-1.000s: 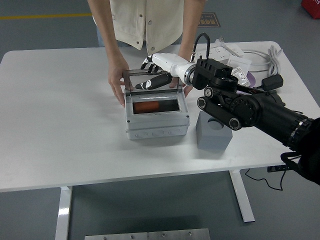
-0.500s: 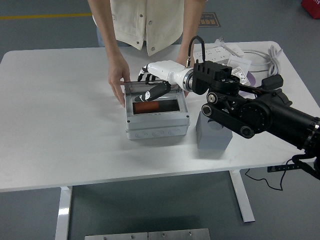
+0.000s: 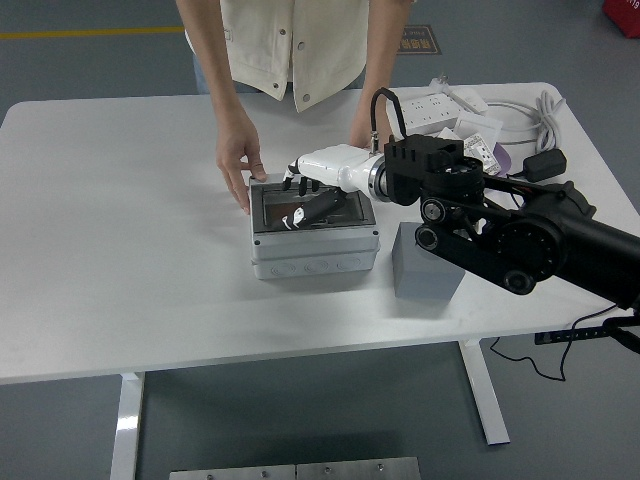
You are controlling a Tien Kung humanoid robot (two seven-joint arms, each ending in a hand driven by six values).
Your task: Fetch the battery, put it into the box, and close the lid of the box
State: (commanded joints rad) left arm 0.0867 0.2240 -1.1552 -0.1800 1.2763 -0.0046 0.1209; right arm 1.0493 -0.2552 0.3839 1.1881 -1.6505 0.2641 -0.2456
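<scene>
In the head view, the right hand [image 3: 308, 196] lies flat on the lid [image 3: 310, 210] of the grey box [image 3: 314, 250], its fingers [image 3: 312, 206] stretched out and gripping nothing. The lid is down, or very nearly so, and dark enough that the battery cannot be made out; I judge it to be inside. The left arm does not show.

A person stands at the far side of the table [image 3: 120, 250]. One of the person's hands [image 3: 238, 165] rests against the box's far left corner, steadying it; the other is mostly hidden behind the robot's arm.

The step in hand is closing the lid, the last one. The next move likely calls for a firm downward press until the lid seats, then lifting the hand clear. A grey block [image 3: 428, 272] stands just beside the box.
</scene>
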